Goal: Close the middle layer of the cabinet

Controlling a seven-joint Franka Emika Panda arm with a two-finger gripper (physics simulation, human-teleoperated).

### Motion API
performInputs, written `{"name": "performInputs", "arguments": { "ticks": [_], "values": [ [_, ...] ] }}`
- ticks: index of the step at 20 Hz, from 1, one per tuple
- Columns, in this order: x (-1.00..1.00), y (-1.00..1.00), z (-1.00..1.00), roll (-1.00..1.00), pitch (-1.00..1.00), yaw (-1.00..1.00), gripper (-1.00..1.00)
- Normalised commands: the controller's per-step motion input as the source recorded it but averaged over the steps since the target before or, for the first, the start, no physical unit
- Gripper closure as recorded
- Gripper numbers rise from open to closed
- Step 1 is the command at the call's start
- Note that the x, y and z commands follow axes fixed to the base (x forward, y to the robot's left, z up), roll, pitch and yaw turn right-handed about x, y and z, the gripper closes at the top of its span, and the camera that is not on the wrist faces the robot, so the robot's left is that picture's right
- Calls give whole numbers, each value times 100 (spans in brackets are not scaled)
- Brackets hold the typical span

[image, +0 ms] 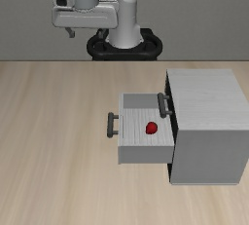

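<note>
Grey cabinet (206, 97) with its middle drawer (146, 151) pulled out, and the gripper (70, 29) well apart from it.

I see the drawer sticking out toward the exterior view's left, with its dark handle (111, 123) at the outer end and a small red object (152, 129) lying inside it. A second handle (163, 103) sits close against the cabinet's front. The cabinet rests on the wooden table (49, 141). My gripper hangs near the robot's base (122, 46); I cannot tell whether it is spread or closed.
</note>
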Motion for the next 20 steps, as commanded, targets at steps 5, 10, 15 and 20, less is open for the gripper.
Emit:
{"name": "performInputs", "arguments": {
  "ticks": [5,10,15,20],
  "values": [
    [40,-60,0,0,0,0,-100],
    [100,0,0,0,0,0,-100],
    [100,0,0,0,0,0,-100],
    [100,0,0,0,0,0,-100]
  ]
}}
